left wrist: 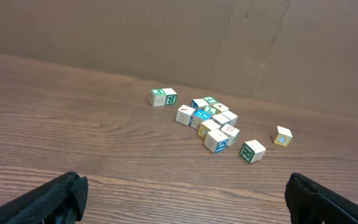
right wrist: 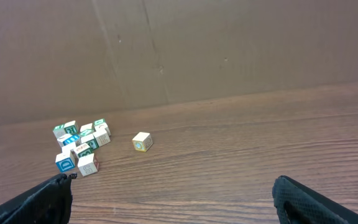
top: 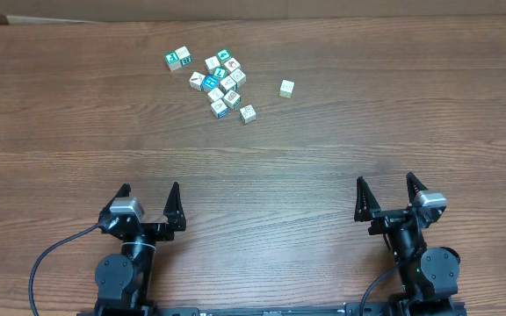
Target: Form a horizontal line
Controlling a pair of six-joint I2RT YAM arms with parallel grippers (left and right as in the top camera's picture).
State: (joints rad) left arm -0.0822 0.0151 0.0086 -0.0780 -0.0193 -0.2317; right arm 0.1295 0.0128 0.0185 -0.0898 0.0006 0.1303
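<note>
Several small alphabet cubes lie in a loose heap (top: 222, 82) at the far middle of the table, seen too in the left wrist view (left wrist: 211, 123) and the right wrist view (right wrist: 79, 144). A pair of green-and-white cubes (top: 178, 59) sits just left of the heap. One pale cube (top: 286, 88) lies alone to its right. No straight row of touching cubes shows. My left gripper (top: 150, 198) is open and empty near the front edge. My right gripper (top: 386, 190) is open and empty near the front edge, far from the cubes.
A brown cardboard wall (left wrist: 166, 37) stands along the table's far edge behind the cubes. The wooden table (top: 253, 158) stretches between the grippers and the heap.
</note>
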